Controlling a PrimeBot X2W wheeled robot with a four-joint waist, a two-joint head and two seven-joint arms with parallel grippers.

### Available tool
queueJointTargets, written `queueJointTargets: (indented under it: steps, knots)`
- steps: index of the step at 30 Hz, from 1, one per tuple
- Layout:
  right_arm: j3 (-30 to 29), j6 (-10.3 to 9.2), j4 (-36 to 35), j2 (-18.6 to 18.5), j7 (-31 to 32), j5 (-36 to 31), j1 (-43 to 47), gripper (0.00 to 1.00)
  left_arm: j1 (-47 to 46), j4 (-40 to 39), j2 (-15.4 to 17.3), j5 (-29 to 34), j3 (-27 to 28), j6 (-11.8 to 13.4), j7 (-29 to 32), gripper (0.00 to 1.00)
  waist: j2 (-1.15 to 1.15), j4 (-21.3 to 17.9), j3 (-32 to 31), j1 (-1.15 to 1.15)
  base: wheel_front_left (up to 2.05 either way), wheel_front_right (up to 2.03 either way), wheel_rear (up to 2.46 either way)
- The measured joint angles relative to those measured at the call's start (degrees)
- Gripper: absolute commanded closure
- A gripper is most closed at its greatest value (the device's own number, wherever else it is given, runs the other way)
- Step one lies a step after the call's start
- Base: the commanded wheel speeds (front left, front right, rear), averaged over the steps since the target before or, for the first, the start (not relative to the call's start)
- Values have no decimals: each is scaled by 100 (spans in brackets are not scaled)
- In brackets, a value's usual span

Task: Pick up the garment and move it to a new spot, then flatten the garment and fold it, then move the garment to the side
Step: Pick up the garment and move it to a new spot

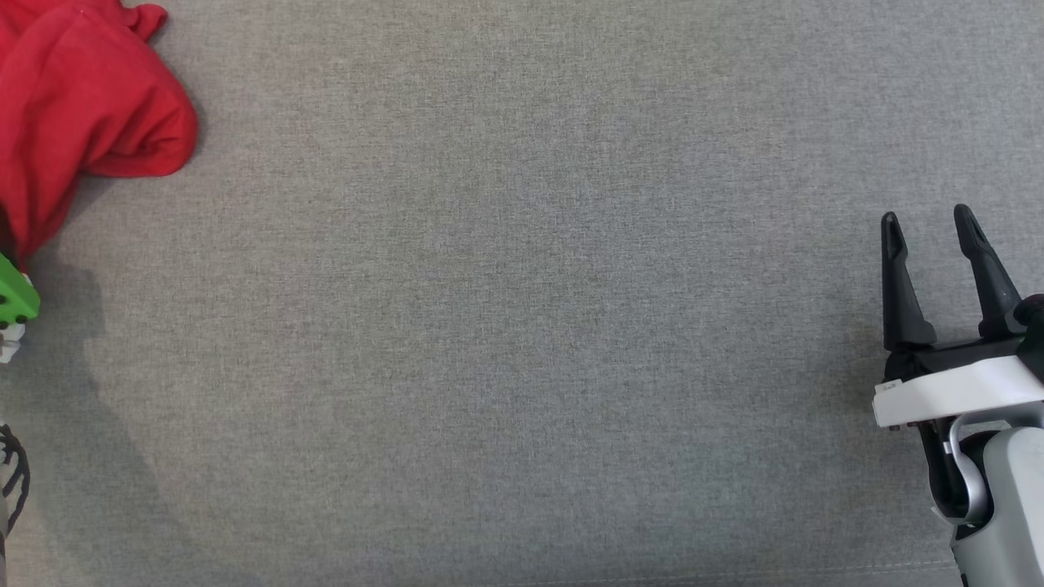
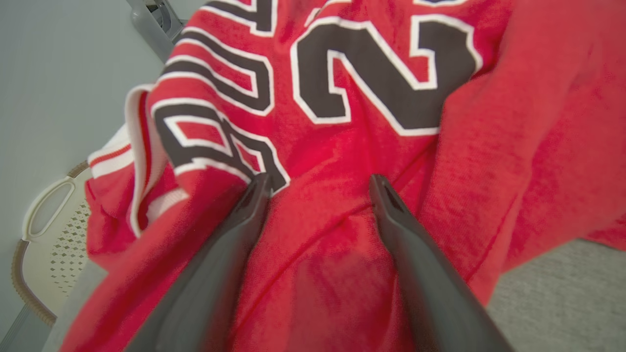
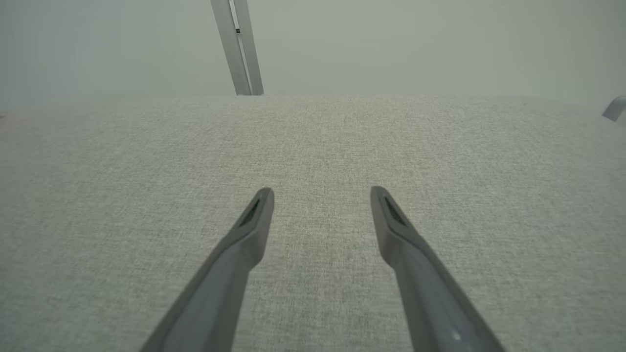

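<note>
A grey cloth surface (image 1: 522,326) lay before a pale wall (image 3: 415,44), a metal post (image 3: 238,49) and, perhaps, a cream plastic basket (image 2: 68,244).

Garment (image 1: 73,106) cut off at left edge, white basket (image 2: 68,254) partly hidden behind it, green piece (image 1: 12,297) cropped

Right pincer (image 1: 926,214): two long black fingers (image 1: 901,285), white wrist housing (image 1: 954,395), grey forearm (image 1: 1011,505).

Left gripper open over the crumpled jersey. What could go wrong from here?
1. The red jersey is bunched; the open left gripper may pinch several layers, making flattening harder.
2. The white basket sits close beside it; a pull might snag there.
3. The open right gripper is far off over bare grey fabric.
</note>
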Motion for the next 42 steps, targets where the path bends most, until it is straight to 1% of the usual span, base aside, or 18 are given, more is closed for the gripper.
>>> queueJointTargets:
  steps: [2, 5, 13, 18, 22, 26, 31, 36, 42]
  knots:
    - [30, 0, 1, 1, 9, 0, -1, 0, -12, 124, -16, -27, -80, -20, 24, 100, 0, 5, -19, 0, 0, 0, 0]
    - [58, 0, 7, 1, 24, 0, -3, 0, -19, 271, -16, -38, -171, -27, 1, 100, 0, 4, -54, 0, 0, 0, 0]
    - [98, 0, 110, 4, 32, 12, 2, 0, -142, 415, 70, 30, -343, -43, -560, 100, 0, 3, -265, 0, 0, 0, 0]
    - [164, 0, 205, 78, 14, 21, 37, 0, -306, 286, 156, 174, -466, 0, -1029, 100, 0, 33, -481, 0, 0, 0, 0]
    - [229, 0, 334, 152, -3, 62, 60, 0, -492, 3, 203, 299, -563, 35, -1381, 100, 0, 61, -699, 0, 0, 0, 0]
    - [268, 0, 453, 237, -37, 77, 81, 0, -763, -444, 257, 426, -705, 76, -1555, 100, 0, 72, -935, 0, 0, 0, 0]
    - [285, 0, 593, 358, -55, 134, 129, 0, -1107, -1217, 237, 615, -972, 77, -1511, 100, 0, 33, -1204, 0, 0, 0, 0]
    - [305, 0, 711, 526, -77, 163, 172, 0, -1421, -2268, 40, 662, -1254, 54, -1160, 100, 0, -148, -1382, 0, 0, 0, 0]
    - [342, 0, 735, 683, -86, 207, 170, 0, -1594, -3385, -322, 587, -1618, 27, -643, 100, 0, -505, -1495, 0, 0, 0, 0]
